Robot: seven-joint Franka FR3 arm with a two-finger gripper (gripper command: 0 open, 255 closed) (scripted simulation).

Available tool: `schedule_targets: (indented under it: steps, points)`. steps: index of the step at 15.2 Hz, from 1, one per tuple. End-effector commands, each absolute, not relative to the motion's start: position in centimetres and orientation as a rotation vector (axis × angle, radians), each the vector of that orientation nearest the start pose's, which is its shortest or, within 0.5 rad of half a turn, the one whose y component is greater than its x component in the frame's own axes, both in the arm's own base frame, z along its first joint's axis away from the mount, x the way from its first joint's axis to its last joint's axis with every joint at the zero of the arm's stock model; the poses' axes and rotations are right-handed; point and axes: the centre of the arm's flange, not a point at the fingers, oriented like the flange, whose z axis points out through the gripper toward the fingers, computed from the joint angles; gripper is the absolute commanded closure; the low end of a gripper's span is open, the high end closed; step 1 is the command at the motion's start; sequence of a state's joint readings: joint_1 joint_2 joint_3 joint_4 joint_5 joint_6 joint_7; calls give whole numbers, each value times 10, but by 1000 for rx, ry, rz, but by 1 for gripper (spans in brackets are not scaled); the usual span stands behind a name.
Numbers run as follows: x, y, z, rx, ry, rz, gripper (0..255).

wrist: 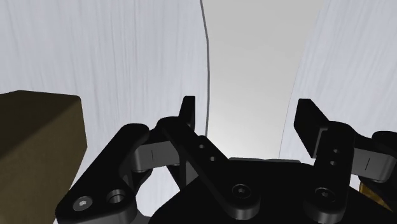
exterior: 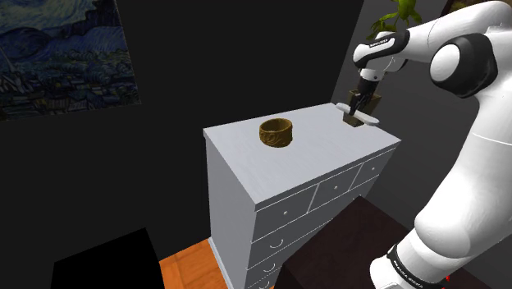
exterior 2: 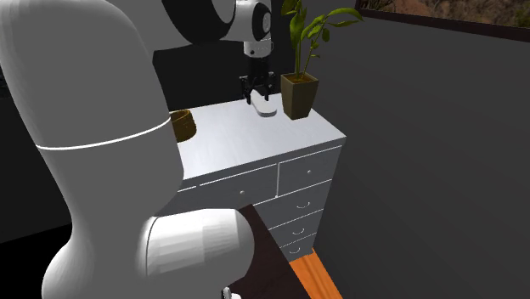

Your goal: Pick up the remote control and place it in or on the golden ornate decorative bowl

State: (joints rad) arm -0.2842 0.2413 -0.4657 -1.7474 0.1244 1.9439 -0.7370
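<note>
The remote control (exterior: pixel 362 118) is a plain white slab lying on the white dresser (exterior: pixel 328 156) near its far corner, beside a brown plant pot (exterior: pixel 372 102). My black gripper (exterior: pixel 354 106) is lowered over it. In the wrist view the remote (wrist: pixel 251 70) runs between the two fingers (wrist: pixel 188 118) of the gripper (wrist: pixel 250 122), which stand apart on either side of it, open and not clasping it. The golden ornate bowl (exterior: pixel 276 132) sits empty on the dresser top, well toward the shoulder view's left of the gripper. In the second exterior view the gripper (exterior 2: pixel 256 92) hangs over the remote (exterior 2: pixel 262 107).
A potted plant (exterior 2: pixel 299 92) stands right beside the remote, and its brown pot (wrist: pixel 38 146) is close to one finger. The dresser has several drawers (exterior: pixel 312 205). Dark walls surround it, with a painting (exterior: pixel 66 53) on one. A dark stand (exterior: pixel 345 246) sits below.
</note>
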Motion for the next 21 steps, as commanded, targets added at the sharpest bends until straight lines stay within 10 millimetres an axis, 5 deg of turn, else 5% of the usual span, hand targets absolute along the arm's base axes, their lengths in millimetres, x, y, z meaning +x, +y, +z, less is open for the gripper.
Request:
schedule_targets:
  steps: [1, 21]
  points:
    - [481, -392, 448, -3123, 76, 12, 255]
    - [636, -178, 455, -3123, 76, 12, 255]
